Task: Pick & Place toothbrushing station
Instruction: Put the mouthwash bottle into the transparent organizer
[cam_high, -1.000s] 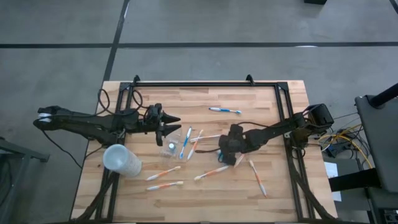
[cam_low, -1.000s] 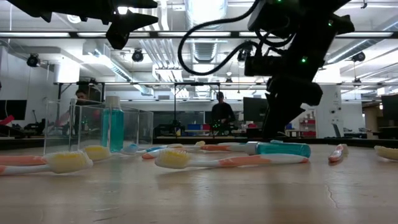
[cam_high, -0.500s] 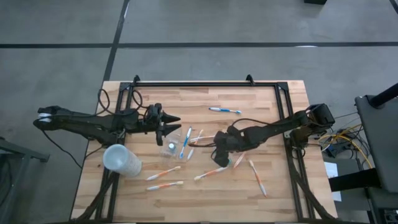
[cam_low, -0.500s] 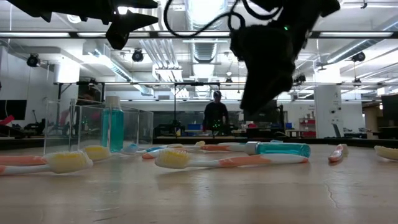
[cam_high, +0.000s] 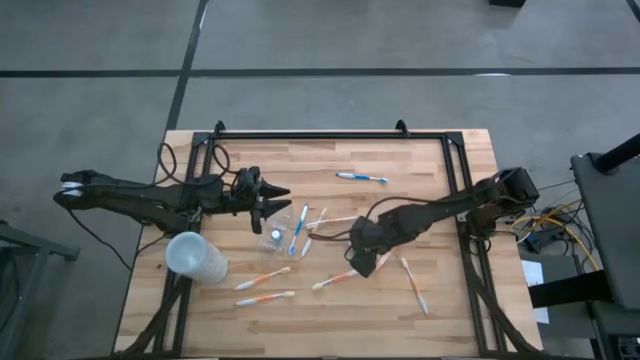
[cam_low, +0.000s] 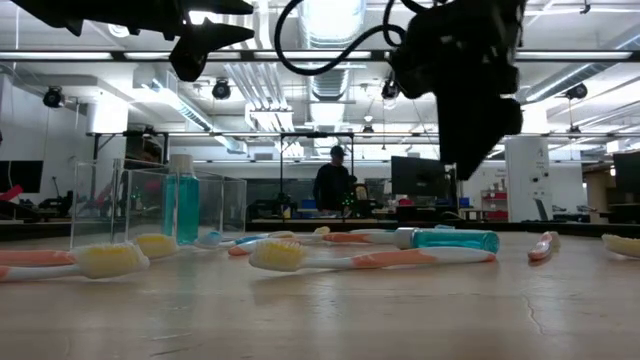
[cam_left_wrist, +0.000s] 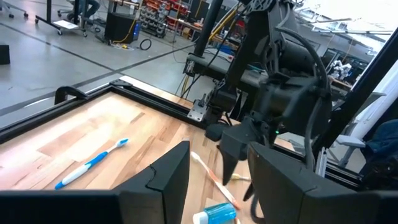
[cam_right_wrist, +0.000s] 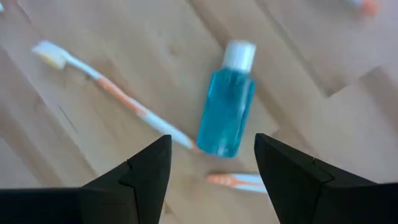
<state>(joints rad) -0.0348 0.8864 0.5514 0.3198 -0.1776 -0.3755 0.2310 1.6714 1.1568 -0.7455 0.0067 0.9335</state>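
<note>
Two grippers hang above the table (cam_high: 430, 170). Right gripper (cam_right_wrist: 211, 165), jaws apart and empty, hovers directly over the lying bottle of blue liquid, with orange-white toothbrushes (cam_right_wrist: 106, 90) beside the bottle. Left gripper (cam_high: 277, 200), jaws apart and empty, hangs just beside the clear tumbler (cam_high: 277, 232), well apart from the bottle.

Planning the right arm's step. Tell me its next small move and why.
Probably lower the right gripper straight down over the blue bottle: its open fingers already frame the tube lying flat on the table, with nothing held between them.
</note>
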